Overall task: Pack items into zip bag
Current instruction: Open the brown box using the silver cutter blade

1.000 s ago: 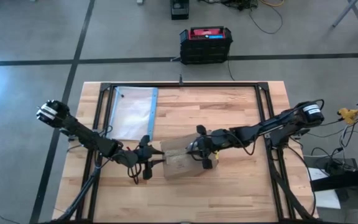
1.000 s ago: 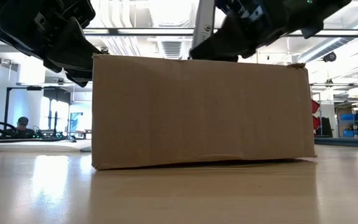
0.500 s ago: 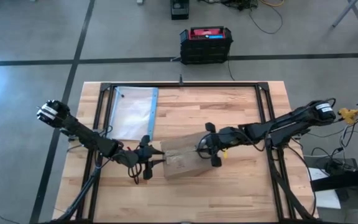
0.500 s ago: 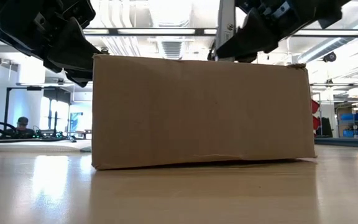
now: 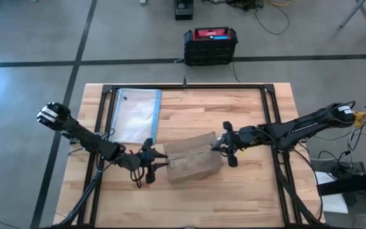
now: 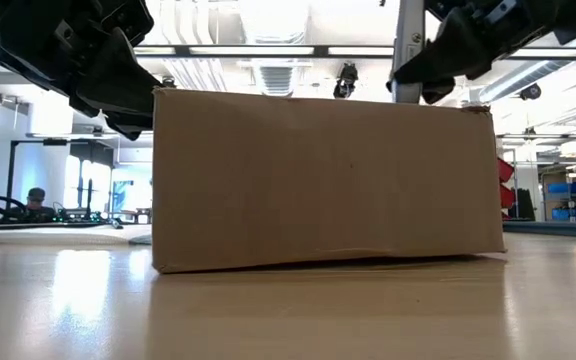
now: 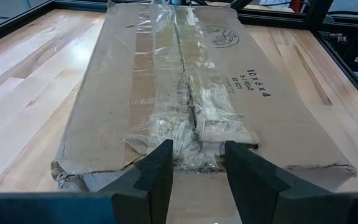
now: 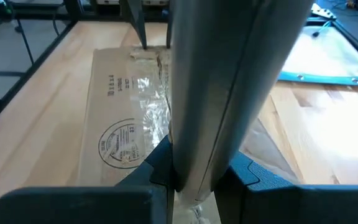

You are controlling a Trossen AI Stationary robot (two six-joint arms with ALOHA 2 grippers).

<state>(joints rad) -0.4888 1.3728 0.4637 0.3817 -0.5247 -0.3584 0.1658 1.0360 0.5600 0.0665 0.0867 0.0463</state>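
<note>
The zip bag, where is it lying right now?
In the high view, the zip bag lies flat at the table's far left corner, its blue strip toward the middle, behind the left tool and the cardboard box.

Brown cardboard box (image 5: 194, 165) with a glossy clear tape strip (image 7: 182, 93) along its top seam; beside the tape, a black round stamp (image 8: 120, 151) and black printed lettering (image 7: 258, 81). Behind the box, the zip bag (image 5: 135, 114): clear, whitish, with a blue strip on the edge nearest the box. Pale wood-grain table (image 5: 246, 191) with a black frame. Silver-grey tool (image 8: 229, 87) held by the black right gripper (image 8: 191, 177); the left gripper (image 7: 194, 171) is also black.
</note>
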